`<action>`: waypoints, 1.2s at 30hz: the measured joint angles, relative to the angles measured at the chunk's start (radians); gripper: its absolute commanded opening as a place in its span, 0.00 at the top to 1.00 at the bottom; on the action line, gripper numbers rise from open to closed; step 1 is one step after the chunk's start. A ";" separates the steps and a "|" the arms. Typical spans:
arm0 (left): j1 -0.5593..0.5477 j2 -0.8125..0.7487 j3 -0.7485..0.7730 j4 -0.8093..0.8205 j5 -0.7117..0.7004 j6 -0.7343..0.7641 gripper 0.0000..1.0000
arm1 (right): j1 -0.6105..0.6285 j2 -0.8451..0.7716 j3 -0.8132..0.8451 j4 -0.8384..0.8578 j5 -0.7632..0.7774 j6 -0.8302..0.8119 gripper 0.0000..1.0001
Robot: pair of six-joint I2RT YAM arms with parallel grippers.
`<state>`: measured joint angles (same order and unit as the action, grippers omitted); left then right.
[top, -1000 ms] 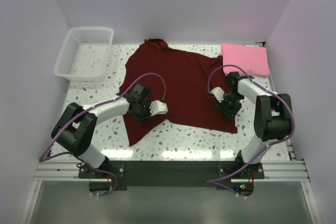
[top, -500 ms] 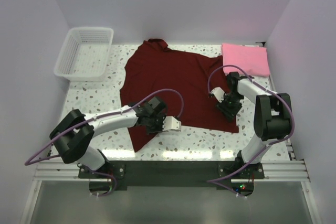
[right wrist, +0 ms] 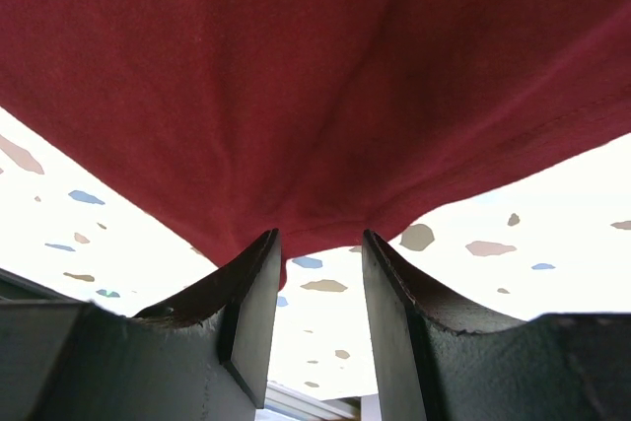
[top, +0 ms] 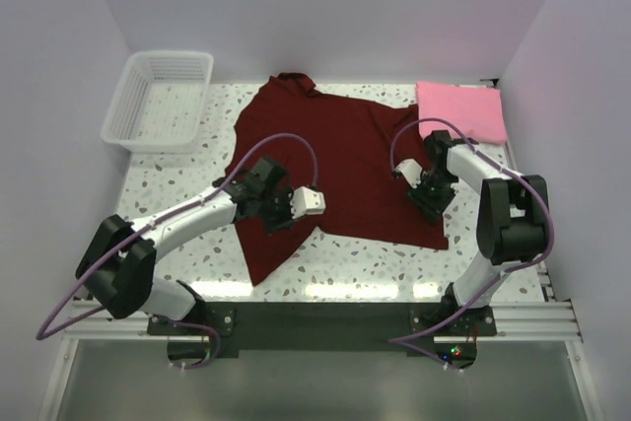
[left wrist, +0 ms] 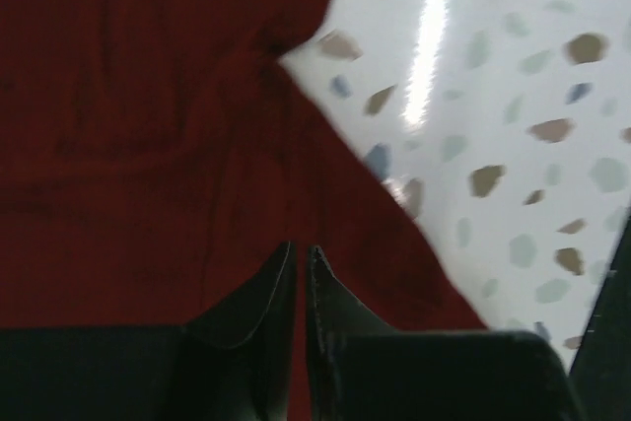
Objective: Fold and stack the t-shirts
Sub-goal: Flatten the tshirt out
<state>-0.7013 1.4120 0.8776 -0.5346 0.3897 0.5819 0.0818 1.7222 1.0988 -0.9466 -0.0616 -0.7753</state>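
Note:
A dark red t-shirt (top: 335, 145) lies spread flat on the speckled table (top: 177, 184). A pink t-shirt (top: 461, 110) lies folded at the back right. My left gripper (top: 268, 212) hovers over the red shirt's lower left part. In the left wrist view my left gripper (left wrist: 301, 245) is shut, with nothing between its tips. My right gripper (top: 431, 202) is at the shirt's lower right edge. In the right wrist view my right gripper (right wrist: 317, 236) is open, and the red hem (right wrist: 315, 76) touches its tips.
An empty white plastic basket (top: 158, 101) stands at the back left. White walls close the table at the back and both sides. Bare tabletop shows beside the left gripper (left wrist: 513, 125) and under the right one (right wrist: 473, 283).
My left gripper swept right and toward the front, dragging the shirt's lower left flap with it, then came back up and left. My right gripper stayed nearly in place.

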 measured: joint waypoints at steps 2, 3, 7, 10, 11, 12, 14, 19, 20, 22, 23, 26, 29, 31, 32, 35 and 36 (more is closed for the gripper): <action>0.060 0.024 0.000 0.000 -0.055 -0.006 0.86 | 0.000 0.000 0.006 0.000 0.000 0.000 0.57; 0.068 0.042 0.000 0.000 -0.079 -0.011 0.85 | 0.000 0.000 0.008 0.000 0.000 0.000 0.57; 0.060 0.132 0.000 0.009 -0.146 -0.026 0.84 | 0.000 0.000 0.008 -0.001 0.000 0.000 0.57; 0.059 0.181 0.000 0.024 -0.179 -0.039 0.84 | 0.000 0.000 0.008 0.000 0.000 0.000 0.57; 0.059 0.192 0.004 0.025 -0.183 -0.040 0.84 | 0.000 0.000 0.008 0.000 0.001 0.000 0.57; 0.058 0.193 0.009 0.027 -0.183 -0.040 0.84 | 0.000 -0.001 0.008 0.000 0.002 0.000 0.57; 0.053 0.196 0.011 0.030 -0.178 -0.039 0.84 | 0.000 -0.001 0.008 0.000 0.008 0.000 0.57; -0.077 0.169 0.011 0.021 -0.155 -0.032 0.84 | 0.000 -0.001 0.008 0.000 0.019 -0.002 0.57; -0.126 0.156 0.014 0.013 -0.140 -0.031 0.84 | 0.000 -0.001 0.008 0.000 0.019 -0.002 0.57; -0.209 0.136 0.039 -0.015 -0.083 -0.030 0.84 | 0.000 -0.001 0.008 0.001 0.019 -0.002 0.57; -0.231 0.130 0.054 -0.026 -0.056 -0.031 0.84 | 0.000 -0.001 0.008 0.001 0.020 -0.002 0.57; -0.246 0.099 0.092 -0.030 0.004 -0.033 0.84 | -0.001 -0.001 0.008 0.000 0.020 -0.003 0.57; -0.194 0.040 0.095 -0.030 0.030 -0.041 0.81 | -0.005 -0.001 0.008 0.000 0.019 -0.003 0.57; -0.109 0.021 0.096 -0.029 0.045 -0.042 0.80 | -0.005 -0.001 0.008 -0.002 0.019 -0.003 0.57; -0.042 0.020 0.098 -0.028 0.044 -0.044 0.80 | -0.005 -0.001 0.008 -0.004 0.019 -0.003 0.57; 0.159 0.046 0.098 -0.025 0.010 -0.044 0.78 | -0.005 -0.001 0.008 -0.013 0.018 -0.002 0.57; 0.216 0.060 0.098 -0.024 -0.012 -0.044 0.79 | -0.005 -0.001 0.008 -0.016 0.018 -0.003 0.57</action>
<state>-0.4858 1.4719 0.9760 -0.5587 0.3775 0.5381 0.0772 1.7210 1.1072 -0.9623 -0.0437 -0.7780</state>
